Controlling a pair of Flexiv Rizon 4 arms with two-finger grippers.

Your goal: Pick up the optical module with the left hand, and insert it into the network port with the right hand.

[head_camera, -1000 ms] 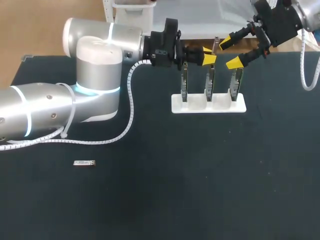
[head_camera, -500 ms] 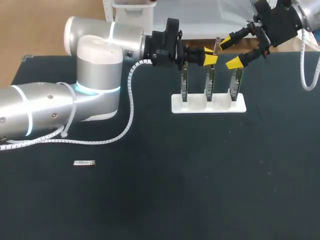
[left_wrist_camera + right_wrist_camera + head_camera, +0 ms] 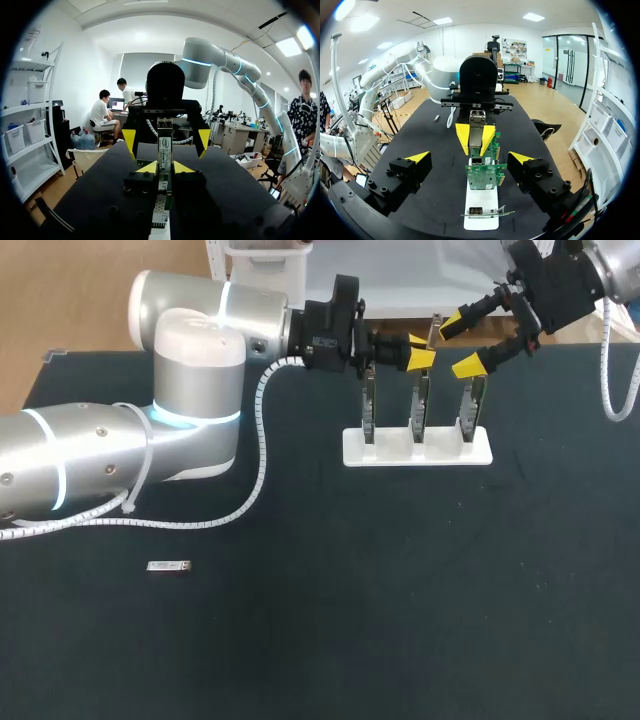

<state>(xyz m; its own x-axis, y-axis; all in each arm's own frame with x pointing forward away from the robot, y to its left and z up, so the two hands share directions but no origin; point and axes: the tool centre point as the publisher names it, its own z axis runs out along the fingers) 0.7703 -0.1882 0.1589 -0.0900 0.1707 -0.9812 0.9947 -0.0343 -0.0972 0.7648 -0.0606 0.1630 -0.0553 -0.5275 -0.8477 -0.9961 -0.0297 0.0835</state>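
Find the module clamped upright between the yellow tips of the left gripper, held in the air over the three cards that stand in a white stand. Note its long axis: vertical, crosswise to the fingers gripping it, with the upper end standing clear above the tips. Look just past it for the right gripper, spread wide and holding nothing, pointing back at the left one nose to nose. Seen from the right wrist, sits dead ahead and centred on the gap, but not yet between the fingers. Seen from the left wrist, flanked by the far yellow tips on either side, apart from both. Judged a handover about to happen. Calls for a short straight advance along the right fingers' own line, then a close on a free part of the module, clear of the left tips, before any release. Worth keeping the axis upright through the swap, since the port appears to open at the top of the nearest card below, though too small to be sure. Ignore a second module lying flat on the table, well apart from both grippers, on the left arm's side.
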